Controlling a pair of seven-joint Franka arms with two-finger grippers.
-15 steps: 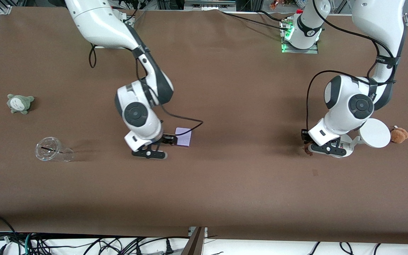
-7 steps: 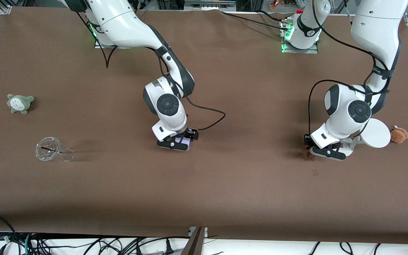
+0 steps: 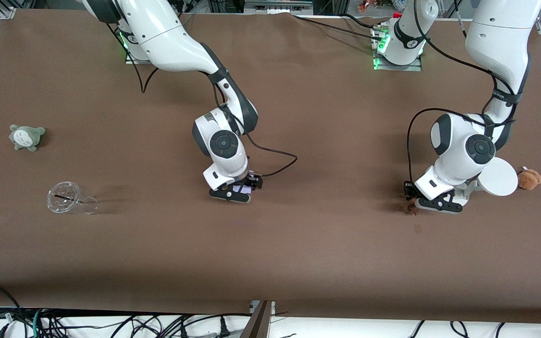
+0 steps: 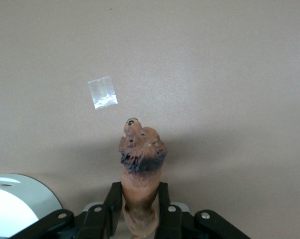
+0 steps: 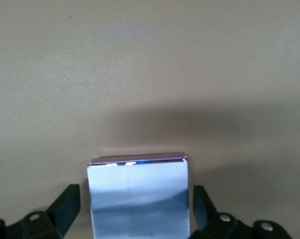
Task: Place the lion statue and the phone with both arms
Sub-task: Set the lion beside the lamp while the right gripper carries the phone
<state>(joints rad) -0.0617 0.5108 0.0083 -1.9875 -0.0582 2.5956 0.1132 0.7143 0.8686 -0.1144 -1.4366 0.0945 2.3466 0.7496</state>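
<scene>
- left gripper [image 4: 139, 219] clenched on the lion [image 4: 140, 164] by its body, head out, low over the table [image 3: 298, 244], likely for setting down.
- right gripper [image 5: 135, 209] straddles the phone [image 5: 138, 191]; whether it grips, cannot tell.

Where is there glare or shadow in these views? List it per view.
Right wrist view: the phone mirrors bright light across its glossy face and throws a dark shadow on the table. Left wrist view: a shiny tape patch glares; soft shadow surrounds the lion statue. Front view: dim shadows under both arms, green base lights.
</scene>
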